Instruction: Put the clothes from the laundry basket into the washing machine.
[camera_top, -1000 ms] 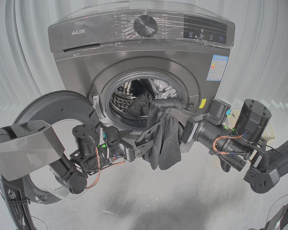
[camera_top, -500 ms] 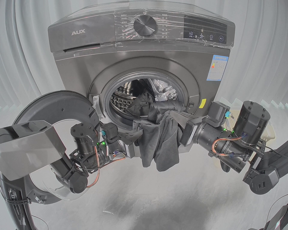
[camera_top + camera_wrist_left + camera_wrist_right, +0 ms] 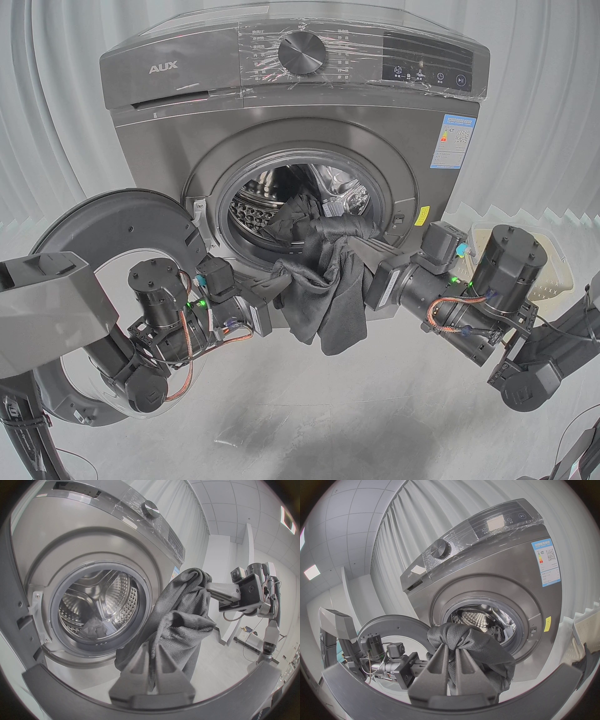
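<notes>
At the open mouth (image 3: pixel 265 184) of the washing machine (image 3: pixel 187 144) you have one dark grey garment (image 3: pixel 331 294) strung between both arms. Your left tool (image 3: pixel 282 280) is closed on a bunched lower corner of it, its fingers pinched tight with cloth between them. Your right tool (image 3: pixel 355 240) is likewise clamped on a bundled fold higher up, just at the lower right of the mouth.

The held edge slopes up from the left tool to the right tool, across the front of the mouth's lower rim. The garment's long axis hangs straight down from that edge, and its lowest tip is clear of the floor (image 3: pixel 344 412). You cannot tell whether the cloth touches the rim. Another dark cloth (image 3: pixel 92 628) lies low inside the drum (image 3: pixel 118 592).

For room, the round door (image 3: pixel 112 231) is swung fully open on your left, just behind the left arm, so that side is tight. The upper half of the mouth stands open above the garment. The cream laundry basket (image 3: pixel 556 275) sits on the floor at the machine's right, just behind the right arm, and a pale curtain (image 3: pixel 37 125) hangs behind everything.

For print, you have lettering (image 3: pixel 163 67) on the drawer panel, a blue and white sticker (image 3: pixel 453 140) on the upper right of the front and a small yellow sticker (image 3: pixel 422 215) beside the mouth. Clear film (image 3: pixel 375 59) is wrapped over the control panel around the dial (image 3: pixel 302 53)
</notes>
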{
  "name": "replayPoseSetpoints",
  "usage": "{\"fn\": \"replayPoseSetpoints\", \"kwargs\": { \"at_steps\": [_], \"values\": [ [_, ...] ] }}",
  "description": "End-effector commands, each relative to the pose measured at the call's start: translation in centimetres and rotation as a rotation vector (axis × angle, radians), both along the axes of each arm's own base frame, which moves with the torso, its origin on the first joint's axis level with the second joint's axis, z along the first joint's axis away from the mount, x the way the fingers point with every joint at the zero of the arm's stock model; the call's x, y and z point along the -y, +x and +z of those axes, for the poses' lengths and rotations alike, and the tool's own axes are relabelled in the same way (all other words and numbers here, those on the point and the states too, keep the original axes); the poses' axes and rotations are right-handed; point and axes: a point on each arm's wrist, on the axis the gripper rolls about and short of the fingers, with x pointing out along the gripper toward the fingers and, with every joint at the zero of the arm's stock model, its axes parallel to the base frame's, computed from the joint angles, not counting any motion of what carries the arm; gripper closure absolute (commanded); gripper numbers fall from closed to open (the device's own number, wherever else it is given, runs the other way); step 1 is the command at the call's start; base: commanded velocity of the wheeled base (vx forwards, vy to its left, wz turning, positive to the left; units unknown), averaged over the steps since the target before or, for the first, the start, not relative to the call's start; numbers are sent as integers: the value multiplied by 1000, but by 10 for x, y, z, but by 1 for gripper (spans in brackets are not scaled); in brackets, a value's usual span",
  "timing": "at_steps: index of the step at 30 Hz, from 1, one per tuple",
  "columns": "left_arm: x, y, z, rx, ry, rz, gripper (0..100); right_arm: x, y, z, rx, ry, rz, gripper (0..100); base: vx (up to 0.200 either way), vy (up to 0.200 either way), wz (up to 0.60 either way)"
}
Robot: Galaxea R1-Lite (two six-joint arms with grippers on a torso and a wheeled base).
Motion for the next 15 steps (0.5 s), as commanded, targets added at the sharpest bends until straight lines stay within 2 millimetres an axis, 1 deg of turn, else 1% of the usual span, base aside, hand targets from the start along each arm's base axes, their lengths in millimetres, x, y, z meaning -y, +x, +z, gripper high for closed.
{"fn": "replayPoseSetpoints", "kwargs": {
  "at_steps": [1,3,5,11,13,14,15],
  "values": [
    [1,3,-15,-35,26,-8,0,-1,1,-5,-10,-13,0,100,0,0,0],
    [1,3,-18,-41,30,-11,0,-1,1,-4,-8,-10,0,100,0,0,0],
    [3,2,-32,-78,55,-24,0,-2,1,-4,-5,-12,3,100,0,0,0],
    [8,8,-53,-92,77,-30,0,-3,-1,-2,-2,-9,6,100,0,0,0],
    [9,9,-55,-92,77,-30,0,-3,-1,-2,-2,-9,6,100,0,0,0],
    [10,11,-61,-94,79,-30,0,-3,-1,-2,-2,-9,6,100,0,0,0],
    [11,12,-63,-93,78,-30,0,-3,-1,-2,-2,-9,6,100,0,0,0]
  ]
}}
